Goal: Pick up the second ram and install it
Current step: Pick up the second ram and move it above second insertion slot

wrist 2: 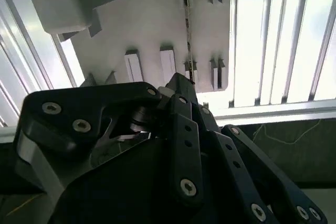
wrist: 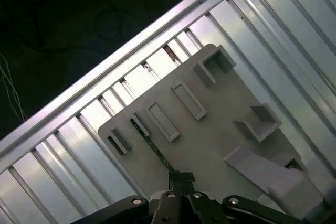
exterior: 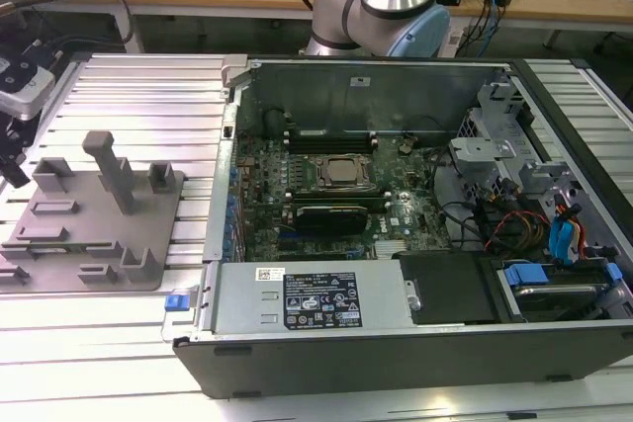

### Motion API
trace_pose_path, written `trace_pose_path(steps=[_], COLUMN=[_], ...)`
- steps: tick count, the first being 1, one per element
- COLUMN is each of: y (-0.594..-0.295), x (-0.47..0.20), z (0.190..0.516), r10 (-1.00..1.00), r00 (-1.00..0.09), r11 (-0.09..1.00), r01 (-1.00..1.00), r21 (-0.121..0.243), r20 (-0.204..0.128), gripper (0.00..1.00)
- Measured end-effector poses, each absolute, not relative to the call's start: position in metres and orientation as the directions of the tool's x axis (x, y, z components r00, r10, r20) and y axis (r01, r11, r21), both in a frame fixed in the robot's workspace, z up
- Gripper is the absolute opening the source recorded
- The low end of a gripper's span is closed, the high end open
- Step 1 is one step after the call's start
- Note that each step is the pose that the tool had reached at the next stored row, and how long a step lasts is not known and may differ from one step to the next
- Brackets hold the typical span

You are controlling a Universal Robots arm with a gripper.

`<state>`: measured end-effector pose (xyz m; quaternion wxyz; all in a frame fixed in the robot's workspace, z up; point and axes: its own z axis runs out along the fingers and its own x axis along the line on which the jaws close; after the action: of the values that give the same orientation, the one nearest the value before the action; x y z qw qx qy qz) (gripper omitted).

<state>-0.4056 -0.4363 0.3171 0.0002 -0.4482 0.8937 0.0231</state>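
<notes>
The gripper (wrist: 180, 178) is pinched shut on nothing. The ram runs edge-on on the grey fixture plate (wrist: 210, 145), which lies beside the open case (exterior: 396, 195).

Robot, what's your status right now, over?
Gripper shut on nothing. Second ram edge-on on the grey fixture plate. Nothing seen in the way.

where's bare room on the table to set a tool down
Bare ribbed table beyond the grey fixture plate, and on the exterior view's right of the computer case. Crowded: the plate's blocks, where the second ram sits, and inside the case.
</notes>
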Motion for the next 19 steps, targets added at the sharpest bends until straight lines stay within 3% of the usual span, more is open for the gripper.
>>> trace_pose_path(steps=[7, 10, 19], y=[-0.4364, -0.4363, -0.4363], x=[-0.4056, -0.4056, -0.4056], z=[0.3166, 0.316, 0.3108], r10=[-0.919, -0.966, -0.995], r00=[-0.394, -0.258, -0.095], r11=[0.393, 0.257, 0.094], r01=[-0.919, -0.966, -0.995], r21=[0.04, 0.04, 0.04], r20=[-0.02, -0.019, -0.019], gripper=[0.08, 0.08, 0.08])
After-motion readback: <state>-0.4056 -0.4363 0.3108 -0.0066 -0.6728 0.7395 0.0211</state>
